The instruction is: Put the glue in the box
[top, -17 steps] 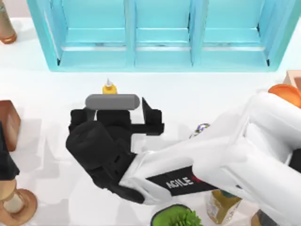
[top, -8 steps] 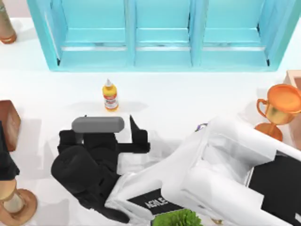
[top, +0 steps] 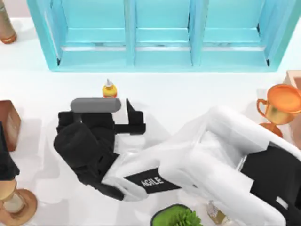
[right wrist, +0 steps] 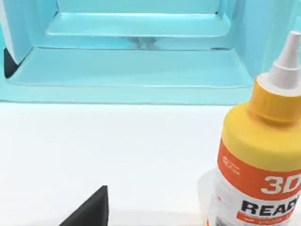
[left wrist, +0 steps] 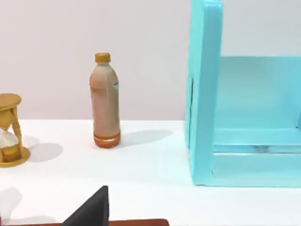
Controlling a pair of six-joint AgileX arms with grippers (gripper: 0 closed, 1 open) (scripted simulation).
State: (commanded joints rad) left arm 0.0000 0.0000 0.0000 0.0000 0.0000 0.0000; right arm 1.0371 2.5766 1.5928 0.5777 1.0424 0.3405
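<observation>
Glue upright on table, just in front of box front edge, near partition btw left and middle compartments; bare strip of table btw bottle and box lip. Right wrist view: glue close, nozzle up, box compartment open behind it. Right gripper right behind glue, bottle partly hidden under its grey bar; fingers: can't tell if spread or closed. Left arm parked at table's left edge near hourglass; fingers: can't tell. Trophy well apart at right.
</observation>
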